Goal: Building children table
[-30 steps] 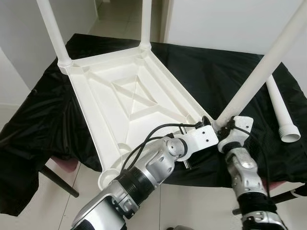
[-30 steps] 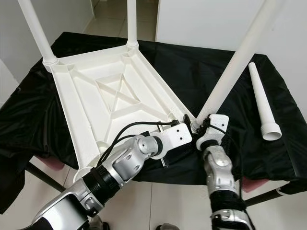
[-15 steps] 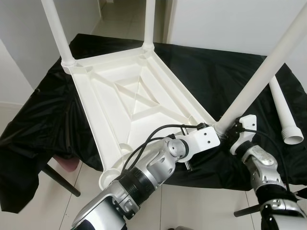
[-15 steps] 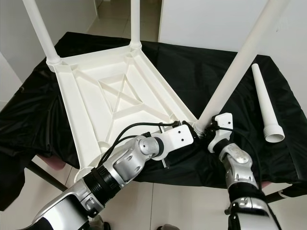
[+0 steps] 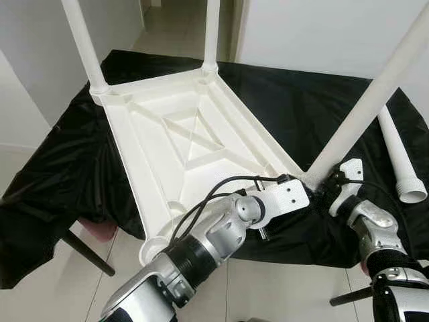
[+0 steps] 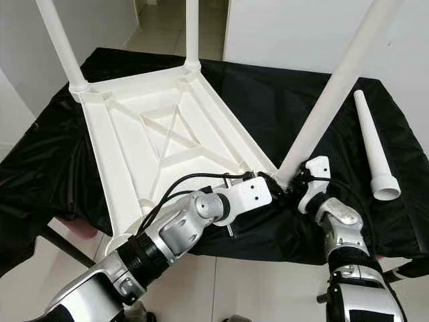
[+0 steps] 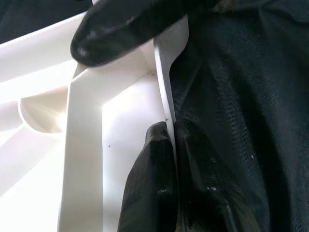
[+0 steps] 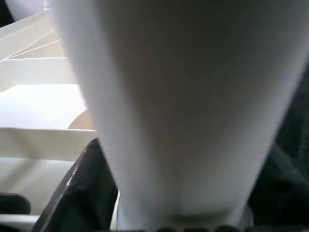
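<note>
Head views: the inverted tabletop lies on black cloth with two far legs seated; a third leg stands tilted at the near right corner, the right gripper at its base. A fourth leg lies loose, its near-left socket unfilled. Left wrist: left gripper clamped on the tabletop's rim. Right wrist: fingers flank the leg, seemingly gripping it; judged roughly three-quarters complete.

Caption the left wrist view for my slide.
Left gripper shut on the upturned white tabletop's rim, over black cloth.
</note>
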{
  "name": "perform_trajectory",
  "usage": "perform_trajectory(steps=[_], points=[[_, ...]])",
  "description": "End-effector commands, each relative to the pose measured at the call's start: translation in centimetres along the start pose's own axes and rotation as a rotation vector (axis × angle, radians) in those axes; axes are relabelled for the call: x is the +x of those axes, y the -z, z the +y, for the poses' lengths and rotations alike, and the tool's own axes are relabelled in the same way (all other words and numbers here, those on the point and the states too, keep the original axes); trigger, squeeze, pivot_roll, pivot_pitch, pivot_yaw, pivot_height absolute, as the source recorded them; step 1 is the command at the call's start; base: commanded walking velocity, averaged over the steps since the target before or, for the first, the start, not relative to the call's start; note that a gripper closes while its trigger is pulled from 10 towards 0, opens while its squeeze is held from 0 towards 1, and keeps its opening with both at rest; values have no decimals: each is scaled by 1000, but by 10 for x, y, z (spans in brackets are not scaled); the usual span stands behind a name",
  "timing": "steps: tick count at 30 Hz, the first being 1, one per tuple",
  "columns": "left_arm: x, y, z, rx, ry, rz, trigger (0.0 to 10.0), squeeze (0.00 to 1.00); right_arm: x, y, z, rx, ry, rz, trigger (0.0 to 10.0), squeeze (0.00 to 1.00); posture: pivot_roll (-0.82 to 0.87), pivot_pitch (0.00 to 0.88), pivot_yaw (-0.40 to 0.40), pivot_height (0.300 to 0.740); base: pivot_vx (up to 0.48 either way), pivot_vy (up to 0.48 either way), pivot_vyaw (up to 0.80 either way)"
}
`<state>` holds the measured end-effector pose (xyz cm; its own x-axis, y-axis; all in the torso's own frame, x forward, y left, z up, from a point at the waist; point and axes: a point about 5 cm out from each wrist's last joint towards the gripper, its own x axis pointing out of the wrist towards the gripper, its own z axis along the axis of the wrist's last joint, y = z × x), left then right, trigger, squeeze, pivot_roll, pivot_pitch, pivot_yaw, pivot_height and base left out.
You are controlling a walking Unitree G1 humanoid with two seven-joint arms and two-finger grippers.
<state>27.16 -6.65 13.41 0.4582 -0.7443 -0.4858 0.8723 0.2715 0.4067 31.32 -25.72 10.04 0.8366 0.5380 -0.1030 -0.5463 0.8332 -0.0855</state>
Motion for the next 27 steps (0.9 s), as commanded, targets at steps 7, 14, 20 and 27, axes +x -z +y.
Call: perform_trajectory(steps=[7, 14, 20, 27], points=[[1, -5, -7, 38, 61, -12, 10000, 0, -15, 40, 13, 75, -35, 163, 0, 0, 4, 26, 22, 740, 0, 0, 0], [1, -6, -8, 36, 61, -13, 10000, 0, -18, 44, 14, 67, -12, 177, 10000, 0, 3, 26, 17, 740, 0, 0, 0], [2, -6, -8, 30, 59, -14, 10000, 0, -17, 46, 14, 82, 59, 165, 10000, 0, 5, 28, 7, 740, 0, 0, 0], [2, -6, -9, 25, 58, -14, 10000, 0, -4, 48, 32, 102, 119, 96, 10000, 0, 5, 30, 3, 740, 0, 0, 0]])
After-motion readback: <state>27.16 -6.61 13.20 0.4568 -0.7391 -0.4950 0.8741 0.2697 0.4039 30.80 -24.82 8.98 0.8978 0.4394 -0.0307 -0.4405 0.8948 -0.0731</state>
